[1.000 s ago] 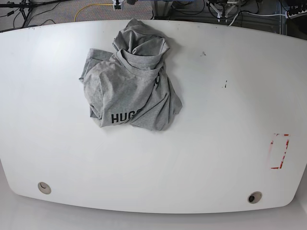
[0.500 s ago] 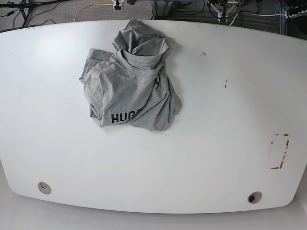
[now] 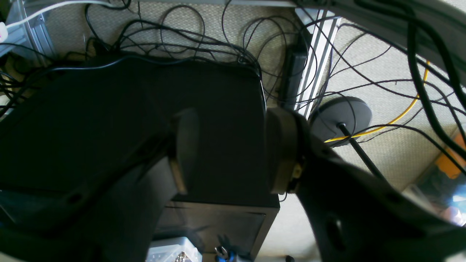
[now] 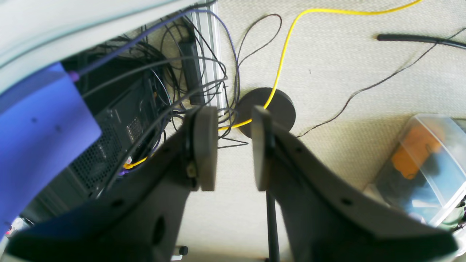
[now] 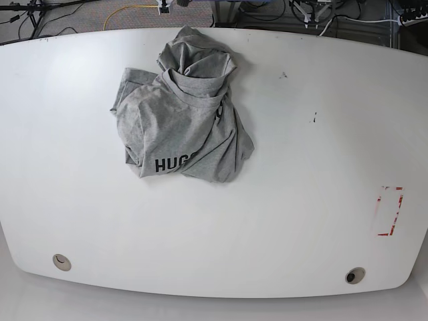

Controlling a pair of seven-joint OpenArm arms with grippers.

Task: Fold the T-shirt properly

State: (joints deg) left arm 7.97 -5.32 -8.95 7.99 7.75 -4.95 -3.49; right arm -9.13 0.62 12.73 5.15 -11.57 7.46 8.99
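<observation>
In the base view, the T-shirt [image 5: 179, 110] lay crumpled at about eleven o'clock on the white table [image 5: 301, 221], neither arm in sight; spreading it flat should come first.

The left wrist view showed the left gripper [image 3: 229, 149] released, empty, above cables [image 3: 204, 40].

The right wrist view showed the right gripper [image 4: 233, 149] parted, empty, over a yellow cable [image 4: 287, 40].

The only readable text is the black letters "HUG", cut off by a fold, printed on the crumpled grey T-shirt [image 5: 180, 110] near its lower edge on the white table [image 5: 301, 221].
</observation>
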